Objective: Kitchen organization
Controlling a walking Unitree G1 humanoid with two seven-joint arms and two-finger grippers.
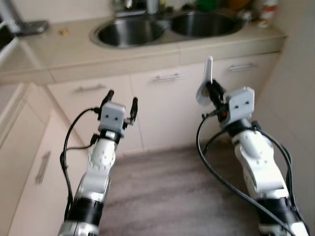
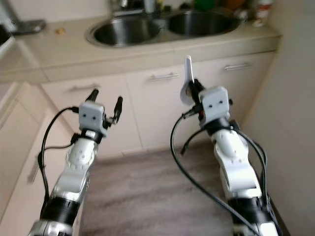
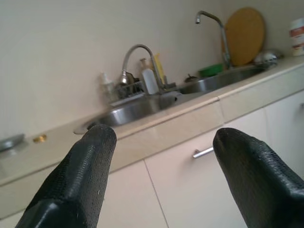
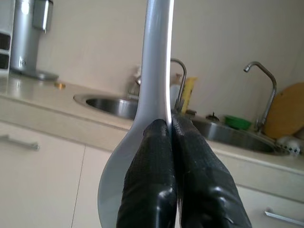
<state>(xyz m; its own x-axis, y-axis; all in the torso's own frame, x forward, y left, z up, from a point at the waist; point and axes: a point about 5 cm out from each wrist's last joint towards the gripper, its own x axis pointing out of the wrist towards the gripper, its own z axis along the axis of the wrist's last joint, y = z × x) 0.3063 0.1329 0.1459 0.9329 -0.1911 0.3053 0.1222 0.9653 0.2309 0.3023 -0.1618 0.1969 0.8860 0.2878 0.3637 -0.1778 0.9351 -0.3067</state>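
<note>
1. Countertop, pale beige (image 1: 54, 46), running above cream cabinet doors with slim metal bar handles (image 1: 167, 77); grey wood-grain floor (image 1: 167, 191) below.
2. Double stainless-steel sink: left basin (image 1: 129, 32) and right basin (image 1: 206, 23), set side by side in the countertop. What lies in the basins cannot be told from the head views.
3. Curved chrome tap (image 3: 137, 54) behind the left basin, with a white plastic bottle (image 3: 150, 80) and a yellow upright item (image 3: 159, 69) beside it; a second, taller chrome tap (image 3: 213, 26) stands over the right basin.
4. Small green bowl-like container (image 4: 237, 122) at the rim of the right basin; its contents are not visible. A round wooden board (image 3: 244, 35) leans upright against the wall beyond it.
5. White container with a red band (image 3: 298, 35) at the far end of the countertop; its lettering is too blurred to read.
6. Small golden round object (image 1: 62, 32) lying on the countertop, left of the sink.
7. Left gripper (image 1: 121, 102), raised in front of the cabinets, its black fingers (image 3: 80, 180) spread wide apart with nothing between them.
8. Right gripper (image 4: 172, 128), raised in front of the cabinets below the right basin, fingers pinched together on a white plastic spoon-shaped utensil (image 1: 206, 81), which stands upright with its handle pointing up and its broad bowl end just beside the fingers.
</note>
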